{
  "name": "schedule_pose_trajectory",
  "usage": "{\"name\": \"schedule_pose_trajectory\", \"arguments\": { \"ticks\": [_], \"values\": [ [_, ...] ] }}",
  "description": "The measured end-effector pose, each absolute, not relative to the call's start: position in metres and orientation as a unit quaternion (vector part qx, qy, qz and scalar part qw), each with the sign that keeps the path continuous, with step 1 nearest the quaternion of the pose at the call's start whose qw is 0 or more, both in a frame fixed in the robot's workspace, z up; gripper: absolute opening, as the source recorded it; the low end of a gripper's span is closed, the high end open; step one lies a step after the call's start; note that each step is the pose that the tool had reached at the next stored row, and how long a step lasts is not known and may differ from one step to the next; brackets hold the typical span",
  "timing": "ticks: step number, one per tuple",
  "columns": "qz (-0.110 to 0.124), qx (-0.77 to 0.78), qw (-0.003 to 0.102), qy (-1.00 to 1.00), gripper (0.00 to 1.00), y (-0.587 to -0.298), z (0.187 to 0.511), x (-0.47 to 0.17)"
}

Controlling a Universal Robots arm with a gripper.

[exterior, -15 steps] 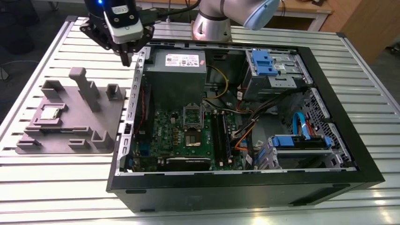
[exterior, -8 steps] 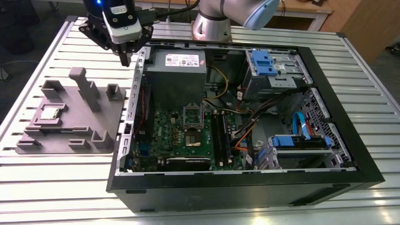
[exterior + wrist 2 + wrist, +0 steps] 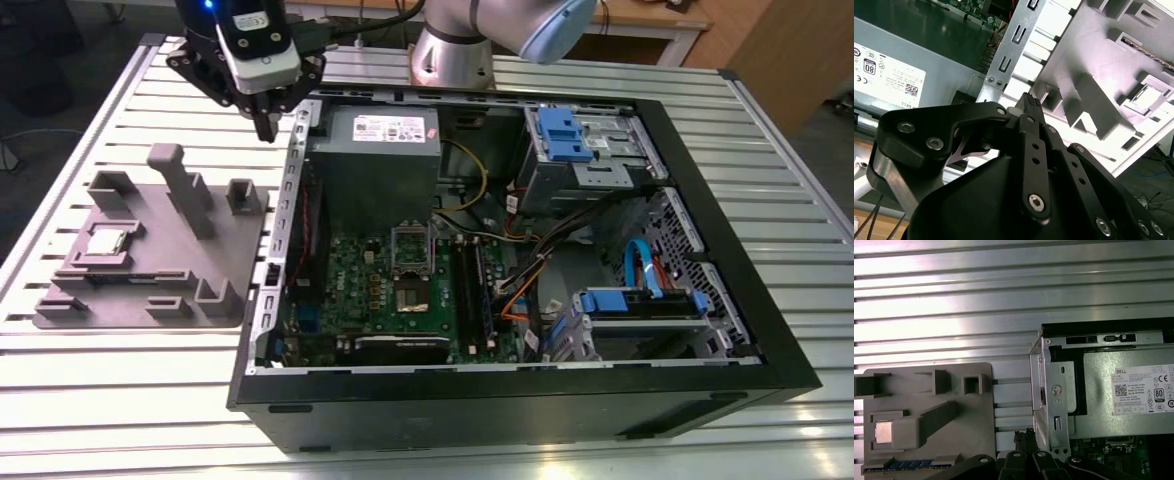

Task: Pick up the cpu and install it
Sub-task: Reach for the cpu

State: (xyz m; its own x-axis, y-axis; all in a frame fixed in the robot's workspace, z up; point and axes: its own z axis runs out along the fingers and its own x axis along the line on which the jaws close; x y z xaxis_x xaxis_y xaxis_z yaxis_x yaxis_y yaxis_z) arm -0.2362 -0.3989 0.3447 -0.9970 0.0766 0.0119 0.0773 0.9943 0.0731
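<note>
Black jaws, together and empty, hang by the far corner of the case (image 3: pixel 507 400); the cpu (image 3: pixel 107 243) sits in a grey holder (image 3: pixel 140 285) on the desk (image 3: pixel 120 390), at the exterior view's left. We judge it light, stiff, fragile: grip opposite edges.

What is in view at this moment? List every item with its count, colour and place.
cpu: one, silvery, in a recess of the holder plate.
holder plate: one, grey, on the table, at the exterior view's left of the case.
computer case: one, black, open, on the table.
motherboard: one, green, inside the case.
power supply: one, grey with a white label, inside the case beyond the motherboard.
drive brackets: two, blue, inside the case at the exterior view's right.
table: one, silvery, slatted.
arm: one, silver-grey, behind the case.
claw: one, black, shut and empty, above the gap between holder plate and case.
</note>
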Motion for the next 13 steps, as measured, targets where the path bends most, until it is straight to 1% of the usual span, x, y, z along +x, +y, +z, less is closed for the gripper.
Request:
{"name": "schedule_pose_trajectory", "arguments": {
  "ticks": [13],
  "values": [
    [-0.037,-0.038,0.005,-0.999,0.1,-0.3989,0.3445,-0.2439]
  ]
}}
